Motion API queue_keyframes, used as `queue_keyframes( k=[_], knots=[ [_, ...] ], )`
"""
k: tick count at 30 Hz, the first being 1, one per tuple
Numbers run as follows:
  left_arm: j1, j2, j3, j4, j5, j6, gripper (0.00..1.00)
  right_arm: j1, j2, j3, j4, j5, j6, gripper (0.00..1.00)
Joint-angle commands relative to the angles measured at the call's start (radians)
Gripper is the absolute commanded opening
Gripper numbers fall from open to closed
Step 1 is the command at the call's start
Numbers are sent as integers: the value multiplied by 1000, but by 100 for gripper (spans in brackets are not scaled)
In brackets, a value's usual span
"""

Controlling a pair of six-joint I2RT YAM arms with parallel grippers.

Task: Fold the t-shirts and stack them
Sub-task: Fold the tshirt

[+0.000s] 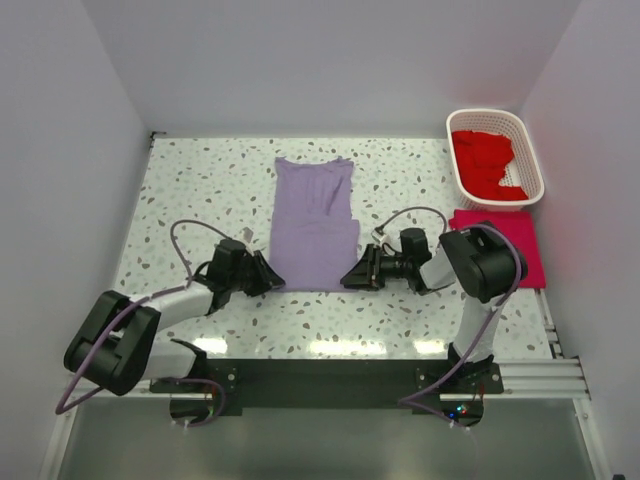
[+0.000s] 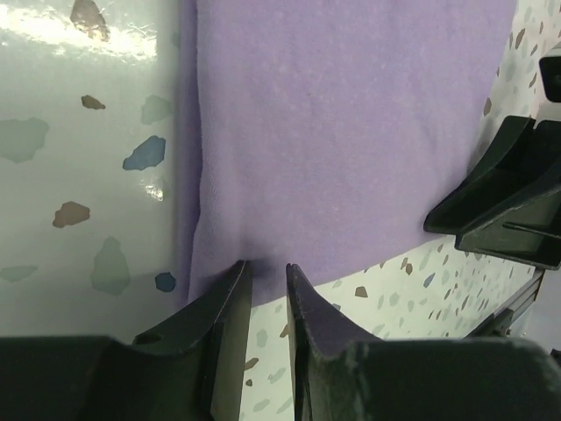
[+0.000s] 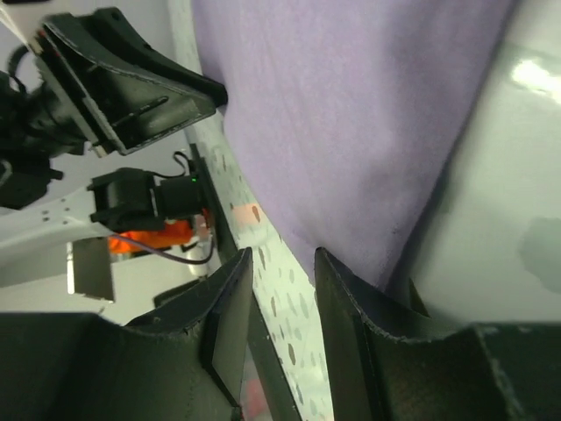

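A purple t-shirt [image 1: 315, 225] lies folded into a long strip in the middle of the table. My left gripper [image 1: 272, 277] is at its near left corner. In the left wrist view the jaws [image 2: 267, 267] stand narrowly apart with the shirt's edge [image 2: 351, 132] at their tips. My right gripper [image 1: 350, 277] is at the near right corner. In the right wrist view [image 3: 282, 254] its jaws stand apart, with the shirt's corner [image 3: 351, 114] at the tip of one finger and bare table between them. A folded crimson shirt [image 1: 512, 245] lies on the right.
A white basket [image 1: 533, 165] at the back right holds red shirts [image 1: 485, 160]. White walls enclose the table on three sides. Each wrist view shows the other gripper across the shirt, the right one [image 2: 500, 202] and the left one [image 3: 131, 79].
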Motion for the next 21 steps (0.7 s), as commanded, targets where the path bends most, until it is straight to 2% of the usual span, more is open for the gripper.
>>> queue_keyframes(
  k=[1, 2, 4, 7, 8, 10, 11, 13, 17, 18, 20, 21],
  knots=[
    [11, -36, -59, -85, -79, -22, 28, -81, 109, -99, 141, 74, 17, 40],
    [27, -53, -74, -108, -85, -22, 28, -89, 106, -107, 168, 63, 25, 40],
    [35, -118, -79, -141, -95, -19, 29, -94, 56, -110, 118, 69, -7, 40],
    [34, -210, -48, -258, -137, -6, 34, -91, -84, -81, -107, 111, -117, 41],
    [29, -227, -10, -322, -160, 15, 36, -91, -133, -68, -252, 126, -149, 41],
    [17, -256, 41, -394, -189, 40, 40, -77, -260, -17, -403, 173, -247, 44],
    [-9, -257, 94, -465, -232, 56, 41, -68, -295, 4, -546, 228, -277, 45],
    [-46, -250, 143, -526, -298, 70, 46, -33, -399, 62, -667, 279, -334, 47],
    [-164, -178, 266, -669, -370, 72, 51, 76, -516, 174, -990, 512, -413, 54],
    [-184, -140, 282, -684, -384, 70, 52, 116, -530, 194, -1031, 622, -423, 55],
    [-227, -100, 326, -724, -433, 70, 56, 142, -556, 231, -1118, 695, -426, 63],
    [-238, -65, 337, -731, -442, 72, 57, 162, -561, 240, -1141, 756, -426, 64]
  ],
)
